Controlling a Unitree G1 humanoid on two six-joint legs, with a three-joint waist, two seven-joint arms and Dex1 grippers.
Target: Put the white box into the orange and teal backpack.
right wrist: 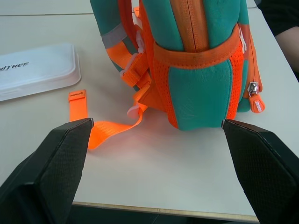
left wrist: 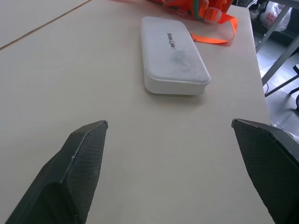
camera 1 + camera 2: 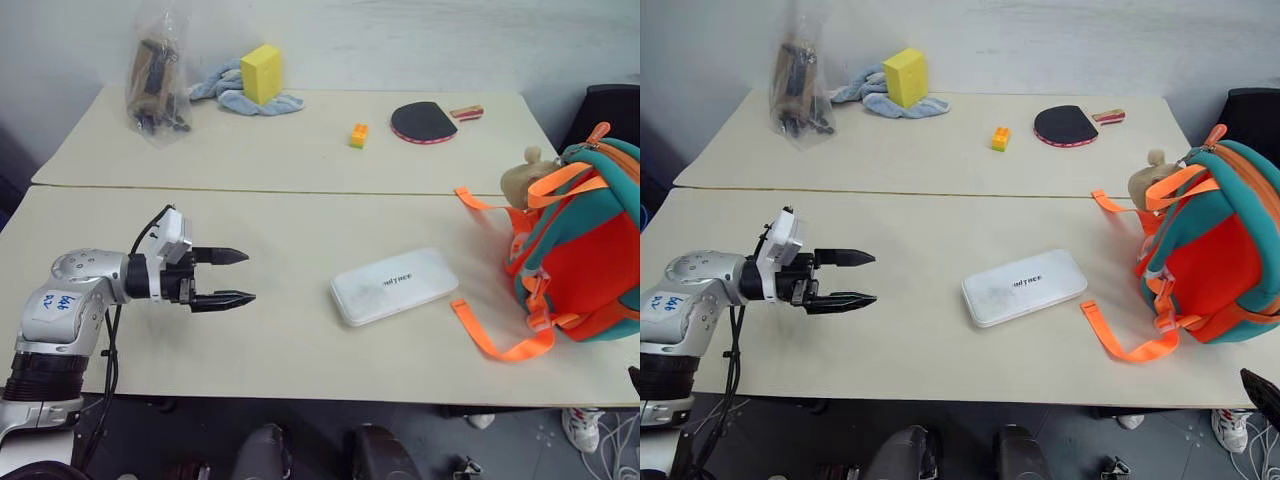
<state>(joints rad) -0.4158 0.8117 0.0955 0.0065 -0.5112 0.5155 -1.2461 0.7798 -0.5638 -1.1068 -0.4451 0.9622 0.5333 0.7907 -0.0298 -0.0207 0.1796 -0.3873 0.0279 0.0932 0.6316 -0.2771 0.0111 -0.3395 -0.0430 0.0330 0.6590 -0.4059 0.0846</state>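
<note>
Beside the upright orange and teal backpack (image 3: 585, 250), the white box (image 3: 394, 286) lies outside; both fingers spread wide, empty.

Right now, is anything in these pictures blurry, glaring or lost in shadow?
Left eye view: even light, soft shadows, the white box and orange and teal backpack sharp. Left wrist view: box lettering readable, the near fingers slightly soft. Right wrist view: no glare, only a faint shadow under the backpack.

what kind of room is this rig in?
Probably a lab or test room: two plain tables pushed together, assorted props such as a paddle, sponge and backpack, loose cables on the floor.
</note>
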